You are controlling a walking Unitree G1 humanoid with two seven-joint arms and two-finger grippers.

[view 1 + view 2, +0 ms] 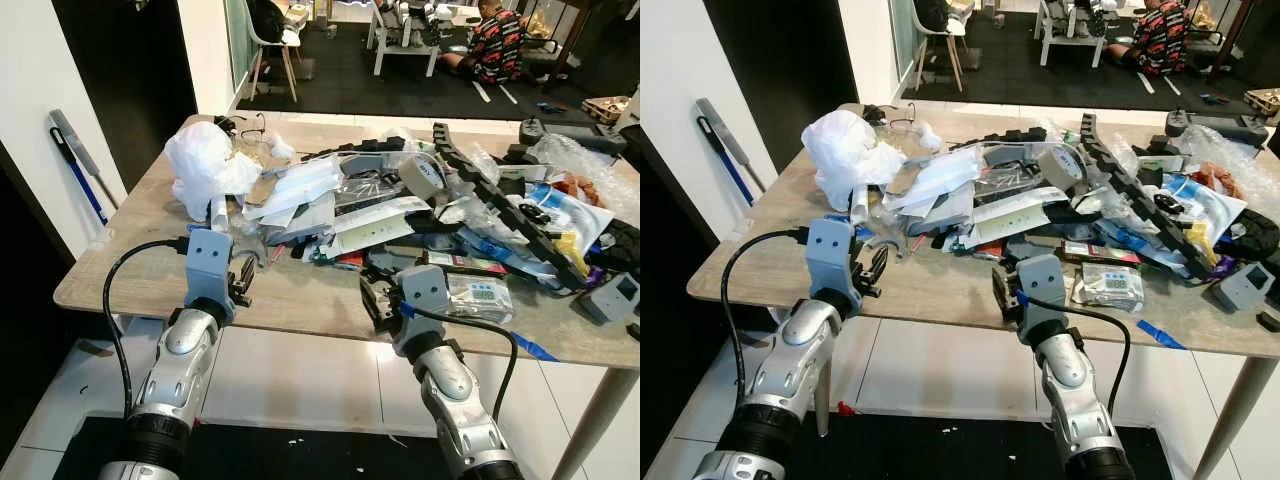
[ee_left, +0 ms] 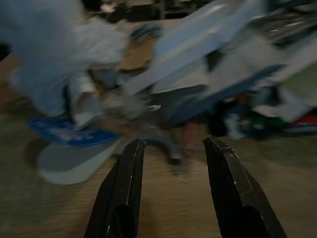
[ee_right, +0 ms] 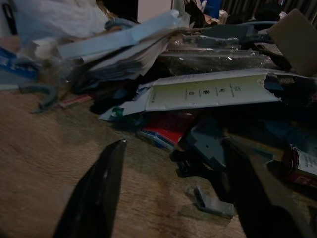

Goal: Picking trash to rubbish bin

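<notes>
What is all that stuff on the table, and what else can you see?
Table: one, light wood, in front of the robot.
Plastic bag: one, white, crumpled, far-left part of the table.
Papers and packets: a pile, white and pale blue, middle of the table.
Cable chain: one, black, running across the right of the pile.
Small device: one, grey, right edge of the table.
Tape strip: one, blue, near edge at the right.
Mop: one, blue handle, leaning on the left wall.
Chair: one, white, far room.
Person: one, patterned shirt, sitting in the far room.
Left claw: open, over the near edge.
Right claw: open, over the near edge.
</notes>
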